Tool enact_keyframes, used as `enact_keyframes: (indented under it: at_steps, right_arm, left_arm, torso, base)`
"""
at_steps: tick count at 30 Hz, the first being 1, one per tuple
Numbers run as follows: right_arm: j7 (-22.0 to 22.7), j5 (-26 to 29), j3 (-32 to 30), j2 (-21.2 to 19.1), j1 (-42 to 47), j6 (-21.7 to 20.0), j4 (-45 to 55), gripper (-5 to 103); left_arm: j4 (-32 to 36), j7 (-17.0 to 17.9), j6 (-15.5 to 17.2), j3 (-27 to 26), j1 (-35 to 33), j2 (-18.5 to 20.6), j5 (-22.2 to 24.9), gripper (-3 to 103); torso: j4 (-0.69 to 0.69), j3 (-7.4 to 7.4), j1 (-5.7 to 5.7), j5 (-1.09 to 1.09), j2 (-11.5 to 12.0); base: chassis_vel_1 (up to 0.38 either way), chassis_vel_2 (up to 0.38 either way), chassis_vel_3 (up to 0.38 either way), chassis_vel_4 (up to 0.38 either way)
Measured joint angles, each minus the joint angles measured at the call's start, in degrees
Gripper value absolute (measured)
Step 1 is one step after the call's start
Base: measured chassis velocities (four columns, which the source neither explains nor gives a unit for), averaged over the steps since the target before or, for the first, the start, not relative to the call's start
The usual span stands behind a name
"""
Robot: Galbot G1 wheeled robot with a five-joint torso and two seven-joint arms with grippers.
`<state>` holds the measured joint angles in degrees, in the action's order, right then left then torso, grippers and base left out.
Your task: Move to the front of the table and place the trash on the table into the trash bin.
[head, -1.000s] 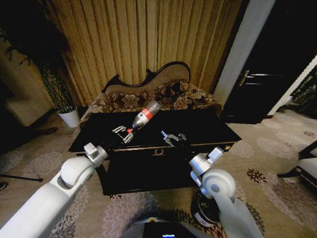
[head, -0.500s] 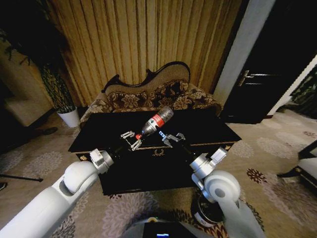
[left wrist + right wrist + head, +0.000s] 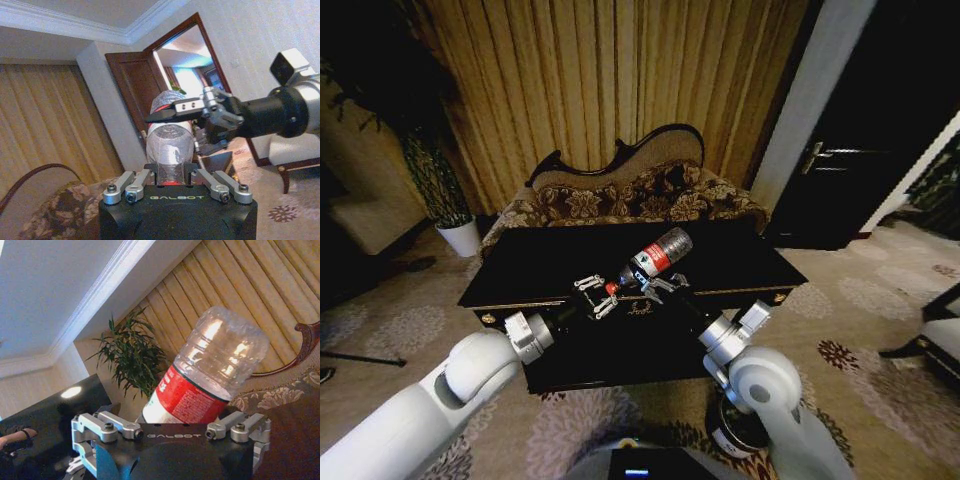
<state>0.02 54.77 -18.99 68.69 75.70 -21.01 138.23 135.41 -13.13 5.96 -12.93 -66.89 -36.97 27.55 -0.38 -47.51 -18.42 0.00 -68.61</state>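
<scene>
A wide glossy black table (image 3: 740, 262) with a gold-trimmed front edge stands before the robot, a brown floral sofa (image 3: 620, 195) behind it and striped gold curtains (image 3: 600, 80) beyond; both arms reach forward over the table's front edge and meet near its middle.

The left gripper (image 3: 602, 296) is clamped on the neck end of a clear plastic bottle (image 3: 653, 258) with a red label; the bottle is lifted off the tabletop, tilted, its base pointing up and away toward the sofa; in the left wrist view the bottle (image 3: 170, 142) rises straight out from between the closed-in fingers (image 3: 131, 186), its red end seated between them.

The right gripper (image 3: 656, 288) sits right beside the left one, at the bottle's lower part just below the red label; in the left wrist view one of its dark fingers crosses in front of the bottle's upper body; in the right wrist view the bottle (image 3: 207, 377) stands close between its fingers (image 3: 112, 427), but whether they press on it I cannot tell.

A small dark trash bin (image 3: 738, 425) with a pale label stands on the patterned carpet (image 3: 880, 320) near the robot's base, under the right arm; a potted plant (image 3: 440, 185) in a white pot stands left of the sofa.
</scene>
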Motion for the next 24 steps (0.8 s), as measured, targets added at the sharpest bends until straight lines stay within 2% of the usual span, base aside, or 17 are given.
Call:
enact_keyframes:
  at_steps: [10,11,13,14,15,16,18,20,21,22,24]
  right_arm:
    - [0.01,-1.08,-0.53,0.2,0.65,0.16,0.13,101]
    - [0.01,-1.3,-0.72,0.23,0.68,0.32,0.12,97]
    - [0.01,-1.38,-0.84,0.28,0.68,0.42,0.1,97]
    - [0.01,-1.42,-0.94,0.33,0.68,0.51,0.05,86]
    - [0.02,-1.51,-0.99,0.38,0.64,0.58,-0.12,81]
    - [0.02,-1.51,-0.99,0.38,0.64,0.58,-0.12,81]
    - [0.01,-1.75,-0.92,0.52,0.59,1.05,-0.54,69]
    - [-0.01,-1.89,-0.84,0.55,0.58,1.32,-0.69,69]
    - [-0.05,-2.03,-0.76,0.57,0.58,1.5,-0.86,58]
    - [-0.14,-2.12,-0.71,0.59,0.6,1.57,-0.99,53]
    - [-0.17,-2.25,-0.71,0.61,0.63,1.63,-1.07,50]
  left_arm:
    - [-0.36,-0.17,-0.18,2.45,0.19,-0.18,-0.44,26]
    - [-0.47,-0.17,-0.18,2.47,0.22,-0.2,-0.44,26]
    - [-0.54,-0.17,-0.19,2.47,0.29,-0.2,-0.43,26]
    - [-0.6,-0.17,-0.19,2.44,0.35,-0.21,-0.41,26]
    - [-0.63,-0.18,-0.19,2.38,0.36,-0.23,-0.39,25]
    - [-0.63,-0.18,-0.19,2.38,0.36,-0.23,-0.39,25]
    - [-0.76,-0.07,-0.2,2.28,0.24,-0.41,-0.38,25]
    - [-0.82,-0.02,-0.16,2.27,0.19,-0.49,-0.38,25]
    - [-0.88,0.04,-0.09,2.25,0.13,-0.66,-0.38,25]
    - [-0.94,0.06,-0.08,2.25,0.12,-0.79,-0.38,25]
    - [-0.97,0.19,-0.07,2.25,0.11,-0.92,-0.38,25]
  torso:
    - [0.0,0.0,0.0,0.0,0.0]
    - [0.0,0.0,0.0,0.0,0.0]
    - [0.0,0.0,0.0,0.0,0.0]
    - [0.0,0.0,0.0,0.0,0.0]
    - [0.0,0.0,0.0,0.0,0.0]
    - [0.0,0.0,0.0,0.0,0.0]
    - [0.0,0.0,0.0,0.0,0.0]
    - [0.0,0.0,0.0,0.0,0.0]
    - [0.0,0.0,0.0,0.0,0.0]
    - [0.0,0.0,0.0,0.0,0.0]
    - [0.0,0.0,0.0,0.0,0.0]
  base:
    - [0.0,0.0,0.0,0.0]
    - [0.0,0.0,0.0,0.0]
    - [0.0,0.0,0.0,0.0]
    - [0.0,0.0,0.0,0.0]
    - [0.0,0.0,0.0,0.0]
    - [0.0,0.0,0.0,0.0]
    - [0.0,0.0,0.0,0.0]
    - [0.0,0.0,0.0,0.0]
    - [0.0,0.0,0.0,0.0]
    - [0.0,0.0,0.0,0.0]
    - [0.0,0.0,0.0,0.0]
